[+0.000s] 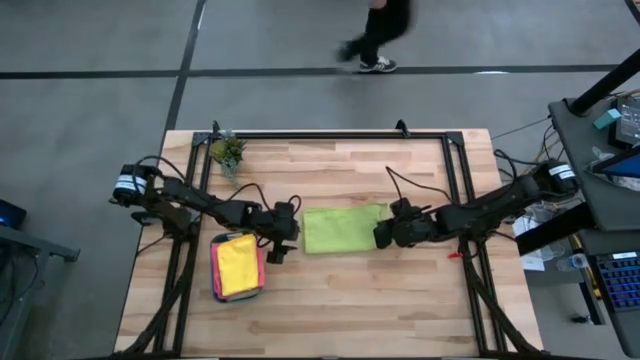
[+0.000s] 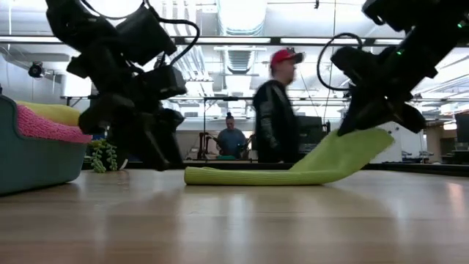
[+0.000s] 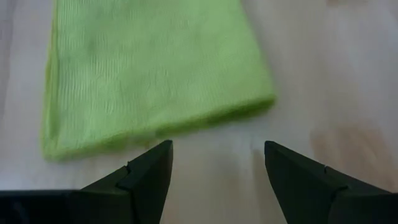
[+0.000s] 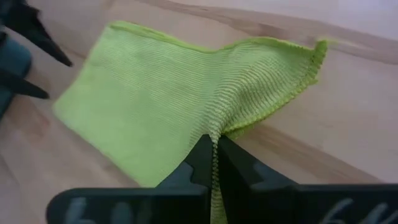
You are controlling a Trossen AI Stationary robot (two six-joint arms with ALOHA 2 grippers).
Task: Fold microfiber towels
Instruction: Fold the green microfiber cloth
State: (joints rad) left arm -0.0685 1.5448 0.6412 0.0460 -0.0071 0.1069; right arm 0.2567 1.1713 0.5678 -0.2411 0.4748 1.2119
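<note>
Lime green towel (image 1: 345, 229): lies mid-table, folded flat, long axis running across the table from one arm toward the other. You can see its right-hand edge lifted off the wood in the low view (image 2: 344, 154).
Right pincer (image 4: 214, 163): clenched on that right edge of the towel; the cloth is nipped between the two fingers and drapes away from them toward the table centre. In the high view it sits at the towel's right end (image 1: 385, 233).
Left pincer (image 3: 214, 163): released, jaws wide, holding nothing. It hangs just off the towel's left end (image 1: 280, 240), touching no cloth; bare wood shows between its fingers.
Key relation: the towel stretches from your right pincer straight toward the left one. The right arm already has the near edge, so a fold along the long axis would, by my read, carry that edge leftward over the flat part.
Step in hand: likely the next fold of this towel, not yet laid over.
Other towels: a yellow one (image 1: 237, 264) on top of a pink one (image 1: 215, 270) in the teal tray (image 1: 241, 295), beside the left arm.
Plant (image 1: 227, 153): far-left corner, well apart.
Person (image 1: 378, 35): on the floor beyond the table.
</note>
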